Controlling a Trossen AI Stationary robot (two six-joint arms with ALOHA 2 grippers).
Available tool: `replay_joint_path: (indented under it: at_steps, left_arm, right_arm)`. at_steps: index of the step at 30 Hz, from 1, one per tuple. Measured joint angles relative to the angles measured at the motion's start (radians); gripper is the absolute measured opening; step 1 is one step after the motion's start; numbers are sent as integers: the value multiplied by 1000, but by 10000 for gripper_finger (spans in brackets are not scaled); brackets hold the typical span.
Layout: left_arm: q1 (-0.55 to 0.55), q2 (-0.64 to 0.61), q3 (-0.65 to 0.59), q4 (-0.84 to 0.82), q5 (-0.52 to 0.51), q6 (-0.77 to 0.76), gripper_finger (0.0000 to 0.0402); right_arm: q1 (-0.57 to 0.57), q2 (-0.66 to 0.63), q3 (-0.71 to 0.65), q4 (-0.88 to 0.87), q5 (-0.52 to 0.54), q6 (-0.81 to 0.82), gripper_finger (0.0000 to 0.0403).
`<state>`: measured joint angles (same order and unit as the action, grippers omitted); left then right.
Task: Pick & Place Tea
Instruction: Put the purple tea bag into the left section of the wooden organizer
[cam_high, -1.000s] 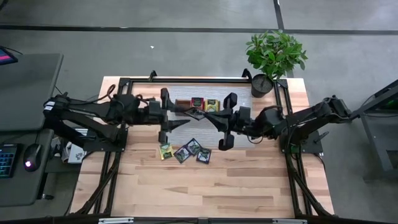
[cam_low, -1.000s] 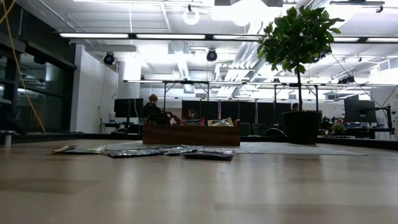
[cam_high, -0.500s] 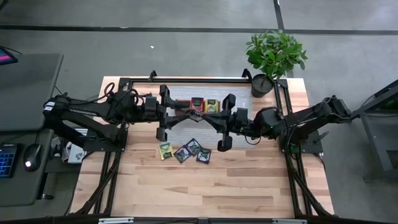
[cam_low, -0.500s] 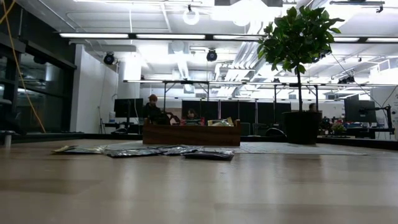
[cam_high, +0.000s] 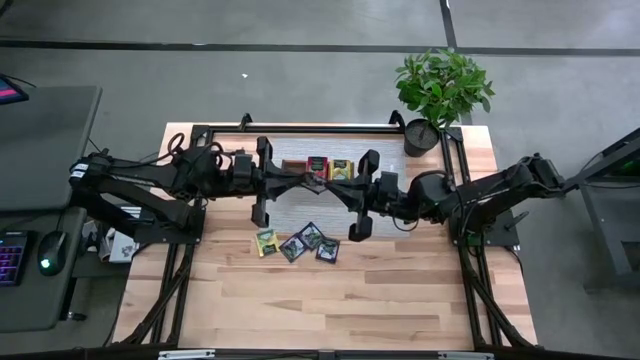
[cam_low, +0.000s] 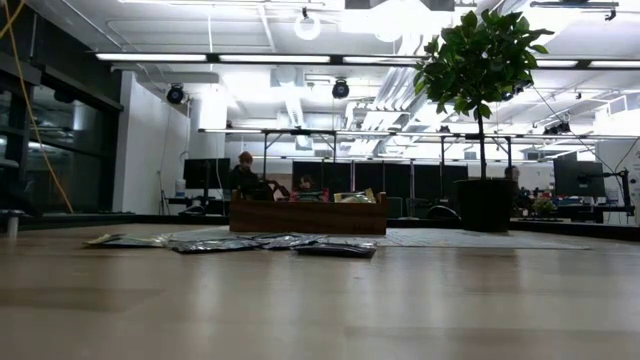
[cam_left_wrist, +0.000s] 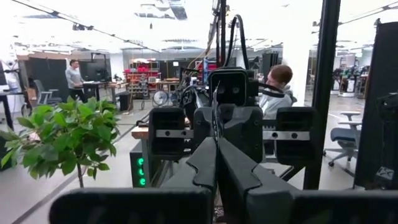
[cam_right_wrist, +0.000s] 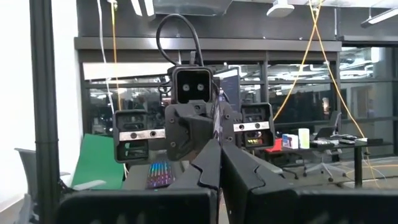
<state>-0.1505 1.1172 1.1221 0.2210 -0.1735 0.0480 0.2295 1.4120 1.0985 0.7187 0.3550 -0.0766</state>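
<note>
Several tea packets (cam_high: 297, 243) lie flat on the wooden table, near its middle: one yellow-green, the others dark. The low view shows them as a flat row (cam_low: 230, 241). Behind them stands the brown wooden tray (cam_high: 292, 165) with red and yellow packets in it. Both arms hang level above the tray, pointing at each other. My left gripper (cam_high: 300, 178) (cam_left_wrist: 216, 149) is shut on a tea packet, and my right gripper (cam_high: 323, 184) (cam_right_wrist: 219, 152) is shut on the same packet. Their tips are close together; whether they touch I cannot tell.
A potted plant (cam_high: 440, 90) stands at the table's far right corner. A grey mat (cam_high: 300, 147) lies under the tray. Black frame rails (cam_high: 180, 270) run along the table's left and right sides. Bare wood (cam_high: 330, 300) fills the near half. People sit in the room behind.
My left gripper has shut and risen a little, its fingers now level. The packets and the tray have stayed where they were.
</note>
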Motion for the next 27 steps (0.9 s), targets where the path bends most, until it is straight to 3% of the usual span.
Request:
replay_joint_path:
  at_steps: [8,18,22,27]
  left_arm:
    - [0,-2,2,-83,-8,-1,1]
    - [0,-3,2,-171,-21,-1,0]
    - [0,-3,2,-301,-33,-1,0]
    - [7,-3,2,-583,-52,1,0]
  right_arm:
    - [1,0,0,-64,59,44,18]
    - [0,0,0,-79,149,14,122]
    - [18,-24,-1,-144,247,-8,161]
    - [73,-113,-1,-355,434,20,184]
